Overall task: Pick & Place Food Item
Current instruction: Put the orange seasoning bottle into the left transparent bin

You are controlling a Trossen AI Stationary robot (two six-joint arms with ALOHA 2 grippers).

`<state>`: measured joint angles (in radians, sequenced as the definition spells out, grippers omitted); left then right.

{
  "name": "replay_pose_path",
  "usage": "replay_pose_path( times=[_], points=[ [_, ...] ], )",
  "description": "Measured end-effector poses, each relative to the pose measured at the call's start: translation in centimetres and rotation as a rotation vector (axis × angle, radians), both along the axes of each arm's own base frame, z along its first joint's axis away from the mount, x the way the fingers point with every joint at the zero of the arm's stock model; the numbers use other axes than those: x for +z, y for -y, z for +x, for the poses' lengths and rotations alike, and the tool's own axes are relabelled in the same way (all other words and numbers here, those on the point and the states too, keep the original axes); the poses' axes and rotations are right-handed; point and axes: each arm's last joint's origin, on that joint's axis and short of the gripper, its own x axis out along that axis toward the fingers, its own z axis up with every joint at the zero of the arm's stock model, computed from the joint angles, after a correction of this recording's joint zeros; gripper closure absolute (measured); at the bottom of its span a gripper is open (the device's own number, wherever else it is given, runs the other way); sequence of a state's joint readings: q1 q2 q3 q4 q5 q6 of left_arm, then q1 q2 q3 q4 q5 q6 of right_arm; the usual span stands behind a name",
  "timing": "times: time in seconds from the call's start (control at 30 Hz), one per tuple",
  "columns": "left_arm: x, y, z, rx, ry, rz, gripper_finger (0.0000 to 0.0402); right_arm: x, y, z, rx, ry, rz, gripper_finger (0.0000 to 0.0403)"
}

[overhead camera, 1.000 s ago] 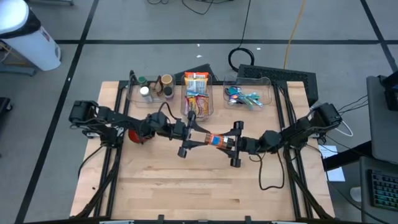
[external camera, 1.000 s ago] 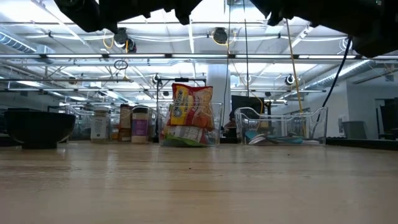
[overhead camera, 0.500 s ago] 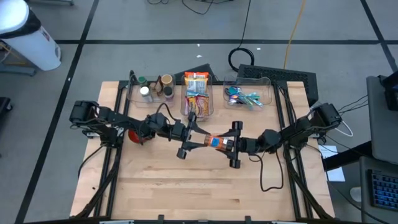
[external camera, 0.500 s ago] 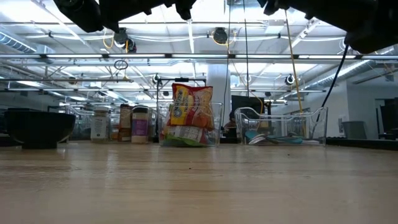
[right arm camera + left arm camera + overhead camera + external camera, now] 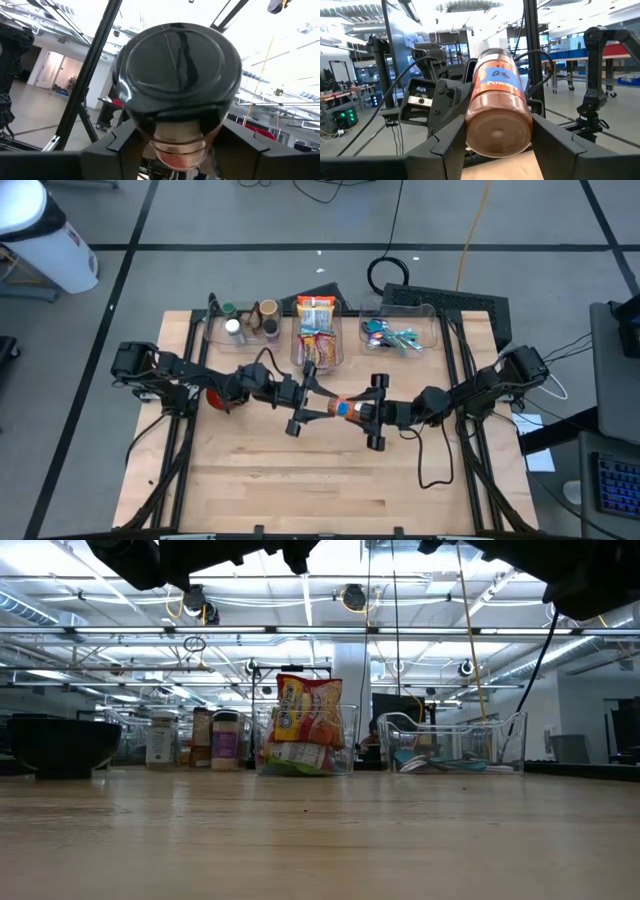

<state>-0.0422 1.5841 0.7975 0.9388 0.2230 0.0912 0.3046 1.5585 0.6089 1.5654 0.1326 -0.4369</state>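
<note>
A jar of brown powder [image 5: 341, 409] with an orange and blue label [image 5: 497, 80] and a black lid [image 5: 177, 65] lies roughly level in the air above the middle of the table. My left gripper [image 5: 314, 406] is shut on its bottom end, coming from the table's left. My right gripper [image 5: 366, 412] is shut on its lid end, coming from the right and tipped upward. In the low view both grippers show only as dark shapes at the top edge. My left gripper pinches the jar's bottom end [image 5: 497, 132] between its two fingers [image 5: 452, 137], one on each side of the round wall. The fingers reach in roughly level from the table's left and lie along the jar. The jar is clear of the table. My right gripper has its two fingers [image 5: 117, 142] on either side of the jar's neck [image 5: 177, 147], just under the black lid. They come from the table's right, slanting upward, along the jar. The lid faces the wrist camera and hides the exact place of contact.
Three clear bins stand along the far edge: spice jars [image 5: 245, 323], snack bags [image 5: 318, 330] and utensils [image 5: 400, 332]. A black bowl [image 5: 65, 745] sits at the table's left, below my left arm. The near half of the wooden table [image 5: 320, 490] is bare.
My right gripper has risen a little and tipped further upward while edging toward the table's left, closer to my left gripper. The jar stays clear of the table between the two grippers. My left gripper has kept still.
</note>
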Motion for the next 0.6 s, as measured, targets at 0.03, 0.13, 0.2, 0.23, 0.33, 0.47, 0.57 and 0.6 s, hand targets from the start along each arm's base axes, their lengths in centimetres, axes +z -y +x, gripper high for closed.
replay_pose_path(
  times=[0.03, 0.13, 0.2, 0.23, 0.33, 0.47, 0.57, 0.6],
  points=[
    [-0.07, 0.00, 0.01, 0.001, -0.006, 0.004, 0.0206, -0.01, 0.00, 0.00, 0.000, 0.000, 0.000, 0.0208],
    [-0.31, -0.02, 0.05, 0.008, -0.030, 0.007, 0.0199, -0.02, 0.00, 0.01, 0.000, -0.001, -0.001, 0.0226],
    [-0.48, -0.05, 0.08, 0.019, -0.047, 0.007, 0.0190, -0.03, 0.00, 0.01, 0.000, -0.002, -0.001, 0.0236],
    [-0.53, -0.06, 0.09, 0.023, -0.053, 0.007, 0.0188, -0.03, 0.00, 0.02, -0.001, -0.003, -0.001, 0.0239],
    [-0.64, -0.07, 0.09, 0.026, -0.060, 0.015, 0.0184, -0.05, 0.00, 0.02, -0.001, -0.005, 0.000, 0.0243],
    [-0.74, -0.09, 0.10, 0.035, -0.061, 0.034, 0.0182, -0.13, 0.20, 0.13, -0.012, -0.016, 0.006, 0.0239],
    [-0.72, -0.11, 0.04, 0.044, -0.065, 0.040, 0.0181, -0.28, 0.25, 0.22, -0.037, -0.038, 0.021, 0.0240],
    [-0.74, -0.13, 0.02, 0.047, -0.068, 0.047, 0.0180, -0.30, 0.25, 0.24, -0.040, -0.041, 0.022, 0.0240]
  ],
)
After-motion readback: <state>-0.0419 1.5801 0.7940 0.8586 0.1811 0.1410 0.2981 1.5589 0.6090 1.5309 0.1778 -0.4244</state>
